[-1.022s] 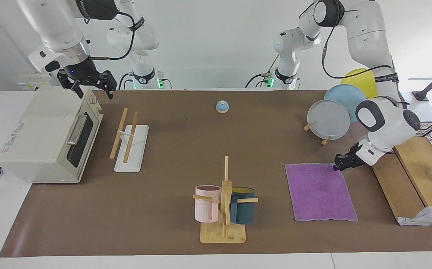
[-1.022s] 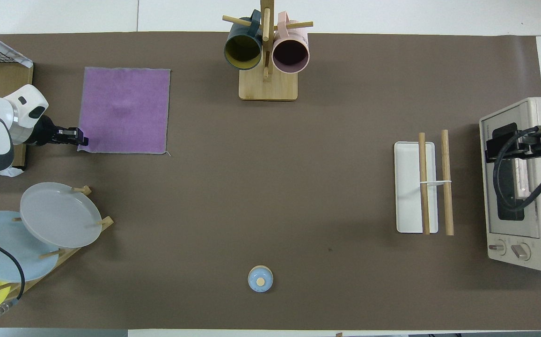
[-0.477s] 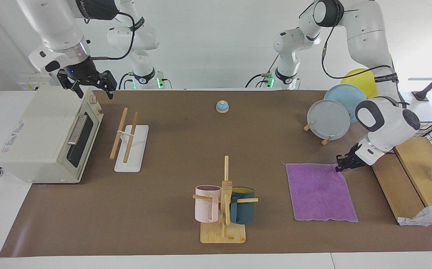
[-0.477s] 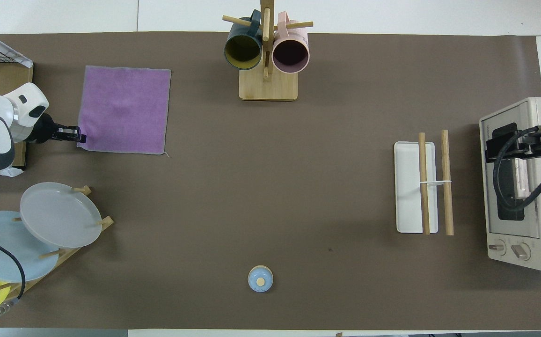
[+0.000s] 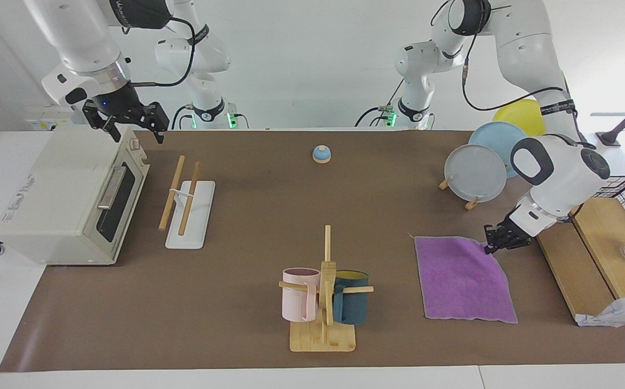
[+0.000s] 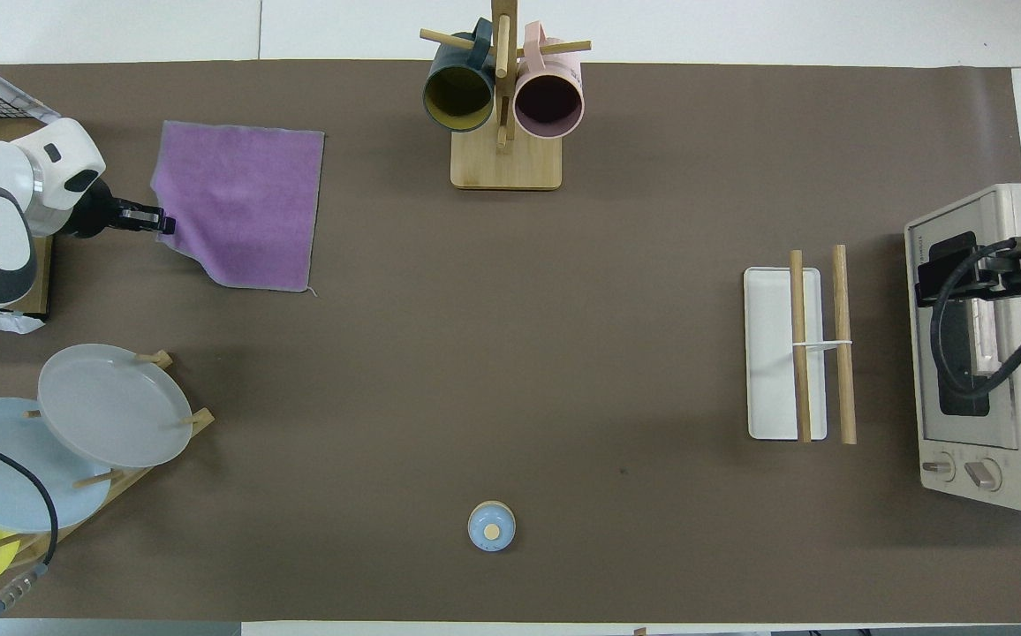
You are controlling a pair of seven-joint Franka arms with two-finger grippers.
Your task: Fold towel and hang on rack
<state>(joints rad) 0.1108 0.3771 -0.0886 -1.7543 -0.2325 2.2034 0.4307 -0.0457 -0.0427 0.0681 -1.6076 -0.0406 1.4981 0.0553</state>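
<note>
The left tool (image 5: 490, 247) is grasping the towel (image 5: 461, 278) by its corner, lifting it to start the fold. The right tool (image 5: 127, 120), released, is waiting over the oven (image 5: 69, 194), near the rack (image 5: 185, 199).

Bright, even, diffuse light fills both views, and the white wall above the brown table mat (image 5: 247, 216) reads almost blown out. Shadows are soft and short: a faint dark band lies on the mat beside the cream toaster oven (image 5: 69, 194), and another beside the two-rod wooden rack on its white base (image 6: 797, 353). Both views are sharp, with no visible blur or glare.
</note>
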